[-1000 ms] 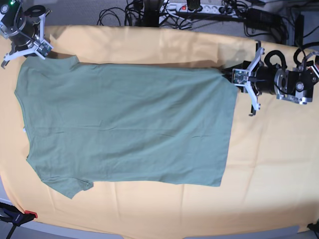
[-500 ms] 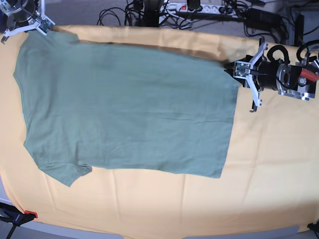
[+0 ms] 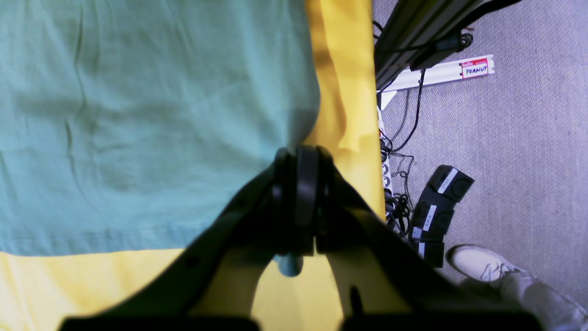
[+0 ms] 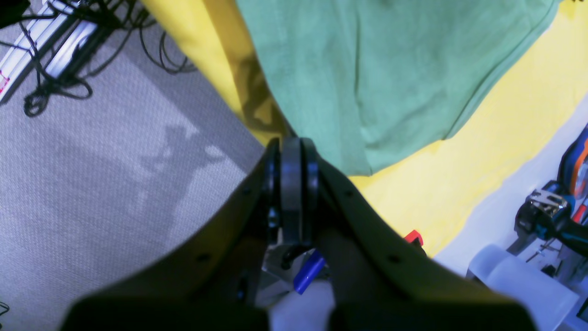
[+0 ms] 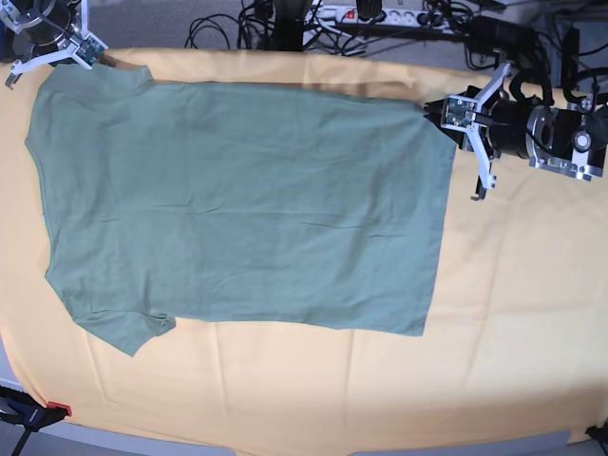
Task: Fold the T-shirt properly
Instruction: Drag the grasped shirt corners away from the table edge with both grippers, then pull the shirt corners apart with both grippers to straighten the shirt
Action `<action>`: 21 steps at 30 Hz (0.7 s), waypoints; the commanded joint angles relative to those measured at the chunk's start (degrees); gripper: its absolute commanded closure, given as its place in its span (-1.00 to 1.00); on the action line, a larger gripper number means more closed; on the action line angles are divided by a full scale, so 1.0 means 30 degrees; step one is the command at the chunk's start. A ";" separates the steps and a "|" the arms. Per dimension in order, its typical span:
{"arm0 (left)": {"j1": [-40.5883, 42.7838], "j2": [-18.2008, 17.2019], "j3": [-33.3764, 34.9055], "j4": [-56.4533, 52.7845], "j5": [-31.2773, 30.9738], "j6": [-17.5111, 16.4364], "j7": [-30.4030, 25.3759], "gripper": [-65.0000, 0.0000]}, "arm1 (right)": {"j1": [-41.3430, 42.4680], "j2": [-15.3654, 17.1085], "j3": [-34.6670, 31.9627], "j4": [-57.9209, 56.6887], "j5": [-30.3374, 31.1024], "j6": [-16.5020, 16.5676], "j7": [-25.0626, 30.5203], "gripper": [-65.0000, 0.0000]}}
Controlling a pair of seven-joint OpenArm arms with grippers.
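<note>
On the base view's left, the right gripper (image 5: 49,47) sits at the far corner of the cloth (image 5: 513,313), jaws closed on the shirt (image 5: 237,204) at its far sleeve; its wrist view shows the pads pressed together with green fabric running into them. The shirt lies spread across the cloth, neck end toward the left, hem toward the right, near sleeve (image 5: 128,332) flat on the cloth. Its far edge is raised and pulled taut between the two arms. On the right, the left gripper (image 5: 454,112) is closed on the far hem corner; a bit of green fabric shows behind the pinched pads in its wrist view.

Progress, as I judge it: no fold is made yet. Both far corners are held, which suits a first lengthwise fold toward the near edge. Every fold is left to do.

Against the earlier base frames, the far edge has been drawn further back, so the shirt covers more of the cloth's far side. The right gripper has moved up into the corner, and the left has shifted slightly back too. Both grips are unchanged.
</note>
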 commanded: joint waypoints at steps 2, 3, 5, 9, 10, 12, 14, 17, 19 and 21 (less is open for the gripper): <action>-0.0277 -0.0372 -0.0233 0.0168 -0.0219 -0.0026 -0.0270 1.00 | -0.0124 0.0182 0.0160 0.0219 -0.0175 -0.0058 0.0226 1.00; -0.0277 -0.0372 -0.0233 0.0168 -0.0080 -0.0026 -0.0277 1.00 | -0.0124 0.0182 0.0160 0.0219 -0.0175 -0.0066 0.0255 1.00; -0.0277 -0.0357 -0.0233 0.0146 0.0408 -0.0026 -0.0284 1.00 | -0.0124 0.0182 0.0160 0.0219 -0.0175 -0.0073 0.0561 1.00; -0.0284 -0.0197 -0.0233 0.0131 0.1457 -0.0026 -0.0306 1.00 | 0.0379 0.0182 0.0160 0.0219 -0.0168 0.0146 0.0998 1.00; -0.0277 -0.0146 -0.0233 0.0138 0.1668 -0.0026 -0.0350 1.00 | 0.0663 0.0189 0.0160 0.0219 -0.0168 0.0291 0.1151 1.00; -0.0277 0.0007 -0.0233 0.0131 0.2339 -0.0026 -0.0692 1.00 | 0.1231 0.0240 0.0160 0.0219 -0.0153 0.0510 0.1734 1.00; -0.0277 0.0277 -0.0233 0.0117 0.3213 0.0255 -0.0714 1.00 | 0.1851 0.0226 0.0160 0.0219 -0.0080 0.0889 0.2499 1.00; -0.0277 0.0743 -0.0233 -0.0029 0.3949 0.1362 -0.0714 1.00 | 0.2907 0.0226 0.0160 -0.0182 -0.0073 0.1253 0.3147 1.00; -0.0277 0.1056 -0.0233 -0.0240 0.4233 0.1719 -0.0721 1.00 | 0.3614 0.0226 0.0160 -0.0627 0.0058 0.1362 0.3271 1.00; -0.0284 0.1406 -0.0233 -0.0583 0.4510 0.1763 -0.0721 1.00 | 0.4167 0.0233 0.0153 -0.1100 0.0058 0.1362 0.3679 1.00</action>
